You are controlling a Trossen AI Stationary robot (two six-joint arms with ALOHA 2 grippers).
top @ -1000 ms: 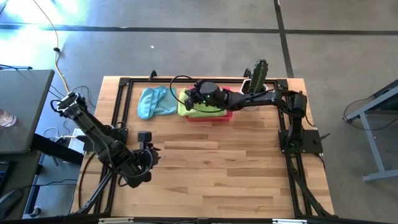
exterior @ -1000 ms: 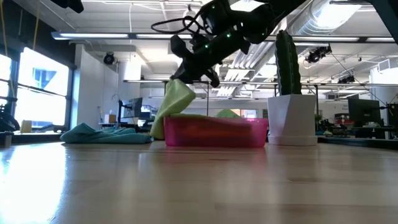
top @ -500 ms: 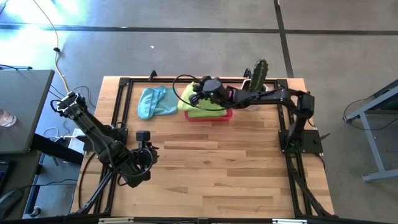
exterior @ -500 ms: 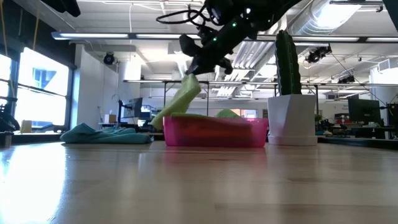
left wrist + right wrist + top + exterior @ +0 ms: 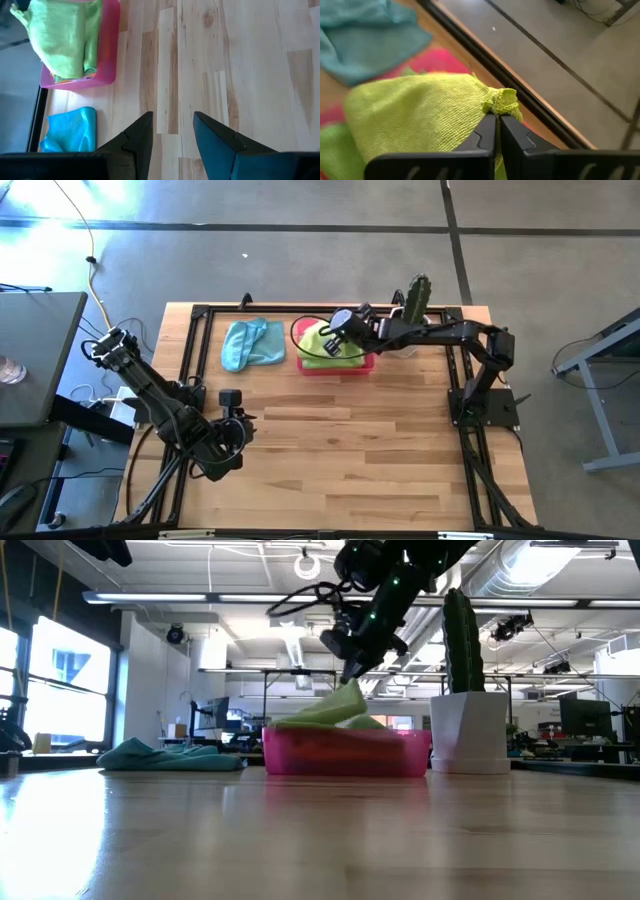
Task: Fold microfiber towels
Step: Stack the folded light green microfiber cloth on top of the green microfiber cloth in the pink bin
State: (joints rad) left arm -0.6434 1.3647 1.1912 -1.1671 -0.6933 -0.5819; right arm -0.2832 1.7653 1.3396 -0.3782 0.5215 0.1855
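Observation:
My right gripper (image 5: 340, 330) is shut on a lime green towel (image 5: 322, 345) above the pink tray (image 5: 340, 368) at the table's far middle. The towel drapes from the gripper down onto the tray in the low view (image 5: 335, 710). More green cloth (image 5: 366, 722) lies in the tray under it. A light blue towel (image 5: 250, 343) lies crumpled on the table left of the tray. My left gripper (image 5: 240, 420) waits open and empty near the table's left side. The other towels are in view. My right gripper pinches a bunched corner (image 5: 503, 102) of the lime green towel between its two fingers. The fingers come slanting down from above (image 5: 352, 670). The corner is lifted above the tray, and the rest of the towel slopes down slack onto the tray's contents (image 5: 310, 720).
A cactus (image 5: 416, 298) in a white pot (image 5: 470, 730) stands just right of the tray, close to my right arm. A black frame (image 5: 200, 315) runs around the table's edges. Bare wood (image 5: 350, 450) stretches from the tray to the near edge.
My right gripper has gone toward the table's right edge, still shut on the towel's corner. The towel hung down outside the tray's left end before; now it is drawn over and lies sloping across the tray's top.

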